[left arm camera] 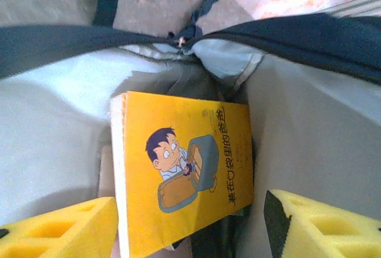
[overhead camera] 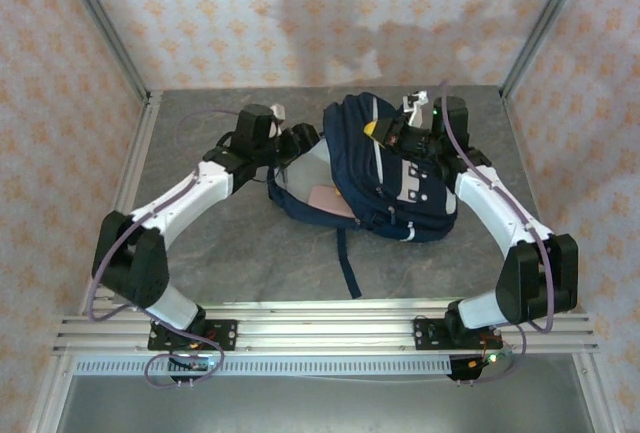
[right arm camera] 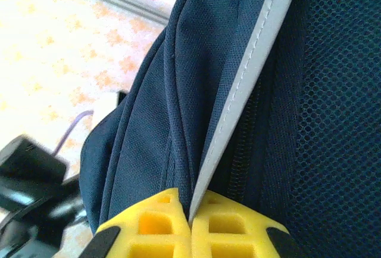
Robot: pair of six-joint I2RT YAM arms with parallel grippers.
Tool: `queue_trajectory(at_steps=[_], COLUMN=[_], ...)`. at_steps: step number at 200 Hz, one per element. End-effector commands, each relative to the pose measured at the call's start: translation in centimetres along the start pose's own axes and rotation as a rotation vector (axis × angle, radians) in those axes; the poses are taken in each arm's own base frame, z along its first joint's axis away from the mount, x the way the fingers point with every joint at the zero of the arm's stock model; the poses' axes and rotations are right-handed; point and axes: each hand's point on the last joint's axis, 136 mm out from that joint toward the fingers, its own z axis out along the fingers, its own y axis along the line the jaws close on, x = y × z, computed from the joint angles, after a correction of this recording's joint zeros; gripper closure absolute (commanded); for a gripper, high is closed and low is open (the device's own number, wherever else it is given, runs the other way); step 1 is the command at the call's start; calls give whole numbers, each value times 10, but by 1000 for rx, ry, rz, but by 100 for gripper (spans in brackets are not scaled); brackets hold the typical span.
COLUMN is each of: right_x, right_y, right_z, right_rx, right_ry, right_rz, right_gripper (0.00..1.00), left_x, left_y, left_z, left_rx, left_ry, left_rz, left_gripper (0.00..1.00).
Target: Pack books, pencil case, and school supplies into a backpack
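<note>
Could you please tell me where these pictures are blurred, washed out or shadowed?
Top external: even light, a soft shadow on the wall above the backpack. Left wrist: the orange-yellow book sharp, wall overexposed top right. Right wrist: backpack weave crisp, wall washed out, dark shape lower left blurred.

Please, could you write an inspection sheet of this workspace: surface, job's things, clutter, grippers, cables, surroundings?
Surface: grey table, stone-like pattern.
Job's things: navy backpack lying open; orange-yellow book inside it, against the pale lining.
Clutter: nothing seen.
Grippers: left gripper open, one finger on each side of the book; right gripper shut on the backpack's grey-striped edge.
Cables: purple cables running along both arms.
Surroundings: flower-patterned walls, metal frame.
</note>
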Motion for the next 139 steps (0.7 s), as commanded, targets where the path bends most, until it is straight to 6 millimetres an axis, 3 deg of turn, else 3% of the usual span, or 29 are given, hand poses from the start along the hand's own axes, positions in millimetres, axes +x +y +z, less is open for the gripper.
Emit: queue_trajectory(at_steps=[1,33,62,102,139], right_x=[-33,-33,-27,-19,-15], right_y=[4,-23,-49,-100,-132], right_z=[9,46,71,96,100], right_rx=[74,196,330,471,582], right_ry=[-151,-134,-180,-199,-218], right_rz=[-37,105,140,293,364], right_gripper=[100,100,100,100,100], left_x=[17,31,63,125,157], left_y=[38,46,51,63,72], left_z=[-15,-36,-44,-18,11], left_rx=[-168,-179,-211,-282,-369], left_ry=[16,-6,21,166,243], left_rz=[52,81,176,341,457], left_gripper=[38,46,51,53,52])
